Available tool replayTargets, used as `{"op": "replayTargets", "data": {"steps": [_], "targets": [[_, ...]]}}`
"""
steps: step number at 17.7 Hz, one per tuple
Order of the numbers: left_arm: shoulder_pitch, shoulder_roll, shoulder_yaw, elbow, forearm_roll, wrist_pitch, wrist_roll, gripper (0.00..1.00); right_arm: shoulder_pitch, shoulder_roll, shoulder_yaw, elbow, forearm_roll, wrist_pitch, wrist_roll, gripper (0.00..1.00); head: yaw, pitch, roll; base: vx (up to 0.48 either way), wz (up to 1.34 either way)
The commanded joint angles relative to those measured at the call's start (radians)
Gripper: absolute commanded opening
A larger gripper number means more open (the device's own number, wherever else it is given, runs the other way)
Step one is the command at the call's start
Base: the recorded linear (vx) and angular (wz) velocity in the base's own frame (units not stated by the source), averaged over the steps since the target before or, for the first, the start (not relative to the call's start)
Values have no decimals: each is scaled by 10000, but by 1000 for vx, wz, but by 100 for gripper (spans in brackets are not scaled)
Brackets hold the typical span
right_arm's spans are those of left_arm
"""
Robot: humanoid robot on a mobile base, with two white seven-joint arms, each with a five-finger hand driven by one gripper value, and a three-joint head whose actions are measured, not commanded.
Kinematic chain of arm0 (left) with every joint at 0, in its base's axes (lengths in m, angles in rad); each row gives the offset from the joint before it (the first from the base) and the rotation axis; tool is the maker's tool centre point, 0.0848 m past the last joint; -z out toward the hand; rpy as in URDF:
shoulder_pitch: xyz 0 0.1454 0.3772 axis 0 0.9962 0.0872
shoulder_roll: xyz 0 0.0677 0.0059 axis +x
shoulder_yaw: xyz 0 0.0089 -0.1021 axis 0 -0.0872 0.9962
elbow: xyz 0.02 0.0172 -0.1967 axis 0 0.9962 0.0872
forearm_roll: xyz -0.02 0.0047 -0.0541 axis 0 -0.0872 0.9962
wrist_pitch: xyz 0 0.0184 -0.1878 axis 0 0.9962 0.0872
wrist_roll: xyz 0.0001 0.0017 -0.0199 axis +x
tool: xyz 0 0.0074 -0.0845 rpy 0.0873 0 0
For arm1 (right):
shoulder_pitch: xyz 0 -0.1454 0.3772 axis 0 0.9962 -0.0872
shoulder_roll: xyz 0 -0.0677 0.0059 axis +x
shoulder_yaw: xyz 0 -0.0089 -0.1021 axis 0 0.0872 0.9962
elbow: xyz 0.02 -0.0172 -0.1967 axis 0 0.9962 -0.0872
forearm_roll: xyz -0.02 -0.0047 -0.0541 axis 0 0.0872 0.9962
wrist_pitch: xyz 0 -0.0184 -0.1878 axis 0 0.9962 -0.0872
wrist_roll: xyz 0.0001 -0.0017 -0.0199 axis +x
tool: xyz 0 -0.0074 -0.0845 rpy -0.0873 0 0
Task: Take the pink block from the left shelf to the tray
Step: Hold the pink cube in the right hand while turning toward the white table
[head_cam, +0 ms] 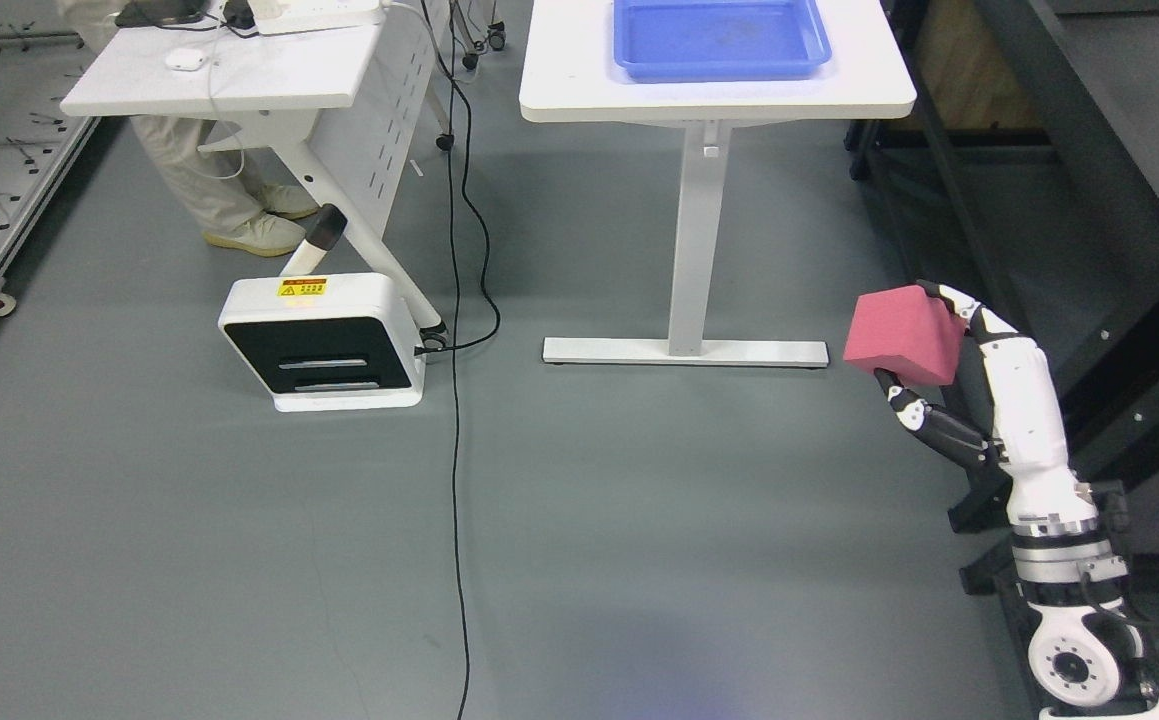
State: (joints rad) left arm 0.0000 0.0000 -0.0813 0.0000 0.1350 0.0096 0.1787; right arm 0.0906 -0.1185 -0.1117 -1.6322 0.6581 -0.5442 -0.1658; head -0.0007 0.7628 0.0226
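Observation:
A pink block [901,334] hangs in the air at the right of the head view, well above the grey floor. My right hand [924,350] is shut on it, with a thumb under the block and fingers [959,300] over its top right edge. The white forearm rises from the lower right corner. A blue tray [721,38] sits on a white table [579,95] at the top centre, far ahead and to the left of the block. The left arm does not show.
A white and black box unit [324,345] stands on the floor at left, with a black cable [457,420] running down the floor. A second white desk [229,75] has a person's legs [209,190] behind it. Dark shelf framing [1089,200] lines the right.

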Motion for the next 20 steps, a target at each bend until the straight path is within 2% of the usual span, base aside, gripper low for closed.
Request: {"op": "replayTargets", "data": {"steps": [1, 20], "targets": [[-292, 175, 0, -175, 0, -4, 7, 100, -16, -12, 13, -15, 0, -3, 17, 5, 0, 0, 0, 142, 292], [-292, 175, 0, -175, 0, -4, 7, 100, -47, 19, 74, 0, 0, -3, 63, 5, 0, 0, 0, 256, -12]]}}
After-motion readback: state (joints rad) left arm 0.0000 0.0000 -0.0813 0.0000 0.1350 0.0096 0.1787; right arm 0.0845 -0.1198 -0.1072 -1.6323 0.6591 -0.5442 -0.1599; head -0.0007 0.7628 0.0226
